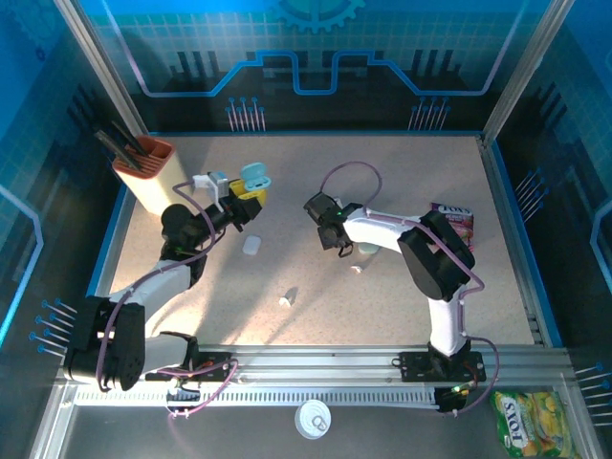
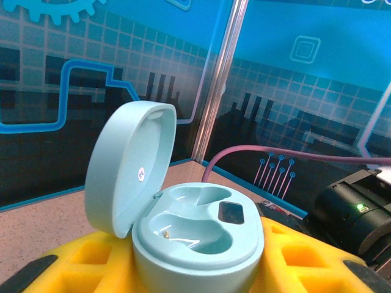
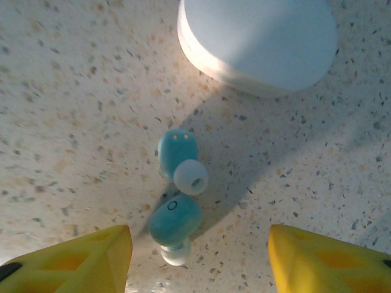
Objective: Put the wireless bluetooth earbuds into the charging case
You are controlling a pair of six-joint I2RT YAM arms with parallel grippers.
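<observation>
Top view: the left hand (image 1: pixel 249 194) pinches the open charging case (image 1: pixel 255 176) at 11 o'clock on the worktop (image 1: pixel 411 172). An orange holder (image 1: pixel 145 164) at 10 o'clock carries dark tools (image 1: pixel 120 143).

Left wrist: both wells (image 2: pixel 189 235) sit empty, with the lid (image 2: pixel 128 165) raised at 9 o'clock.

Right wrist: the right hand (image 3: pixel 198 247) is spread. Two teal earbuds (image 3: pixel 178 159) lie on the worktop from the centre toward 6 o'clock, before a closed pale case (image 3: pixel 256 43).

In the overhead view, blue light tints the walls (image 1: pixel 38 143), while the speckled table (image 1: pixel 402 191) is bright but unevenly lit, with soft shadows beside the arms (image 1: pixel 382 229). Up close, the open case (image 2: pixel 195 238) is sharp against a softer backdrop. The earbuds (image 3: pixel 178 183) look slightly blurred and throw a dim shadow up and to the right.
</observation>
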